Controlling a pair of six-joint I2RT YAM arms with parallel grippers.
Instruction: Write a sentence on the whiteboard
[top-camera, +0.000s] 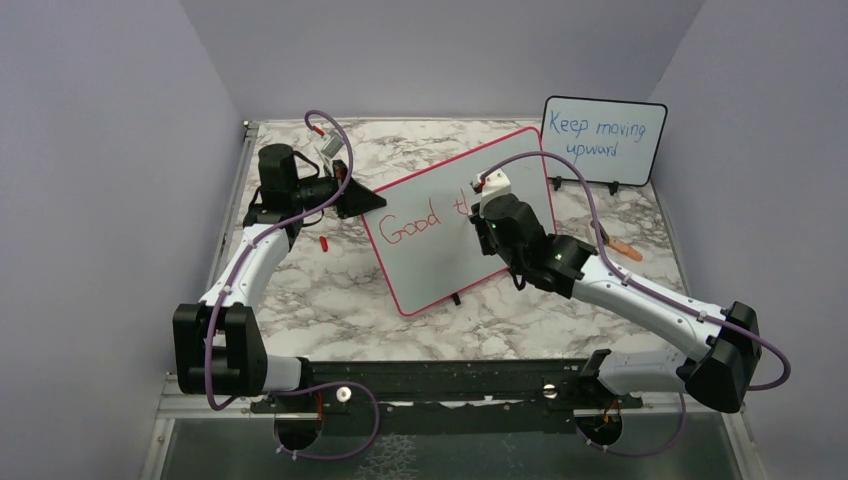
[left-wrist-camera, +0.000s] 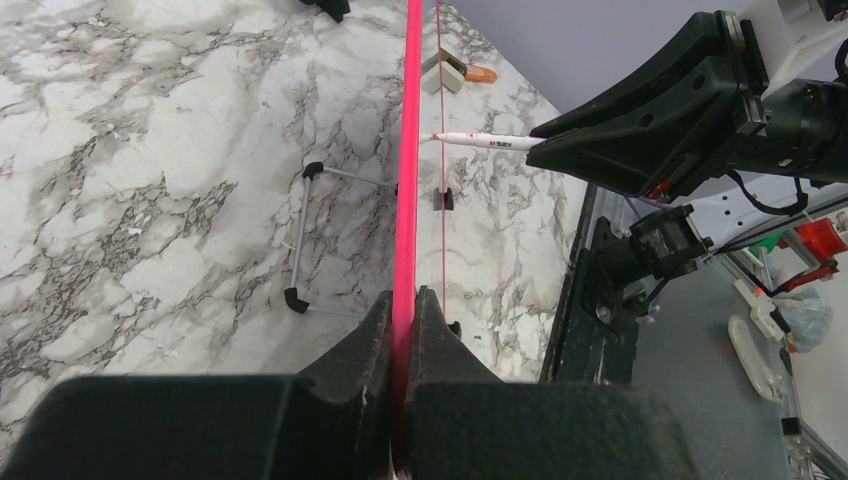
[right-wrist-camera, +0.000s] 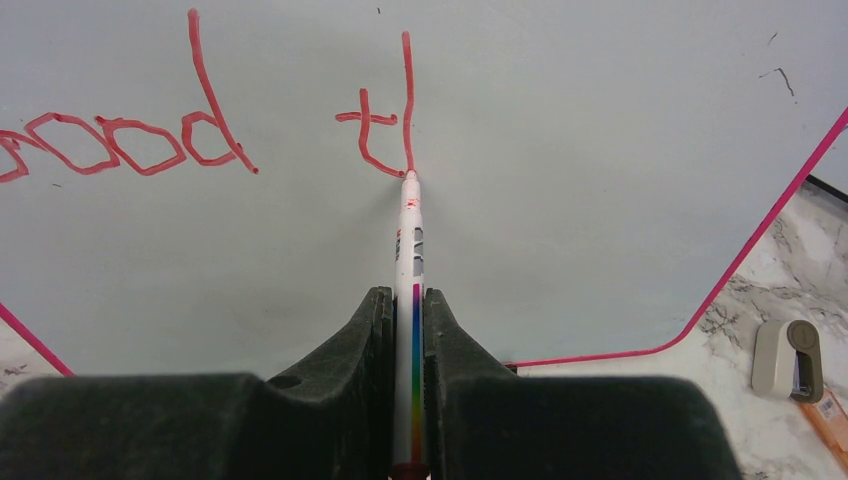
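1. The left gripper (left-wrist-camera: 405, 305) is clenched on the pink frame of the whiteboard (top-camera: 440, 265), which sits askew between the arms.
2. The sentence (right-wrist-camera: 130, 140) shows "Good" and a begun "th" — I judge most of it unwritten.
3. The right gripper (right-wrist-camera: 408, 300) grasps the red marker (right-wrist-camera: 410, 225), its tip touching the board.

From above, the right arm (top-camera: 640, 295) covered the whiteboard (top-camera: 430, 265) beyond the "t". In the right wrist view the left edge cut the first letter off the sentence (right-wrist-camera: 222, 112), and the marker (right-wrist-camera: 408, 230) had its rear end hidden inside the right pincer (right-wrist-camera: 405, 305). A red speck (top-camera: 323, 242) on the desk (top-camera: 320, 300) was too small to tell.
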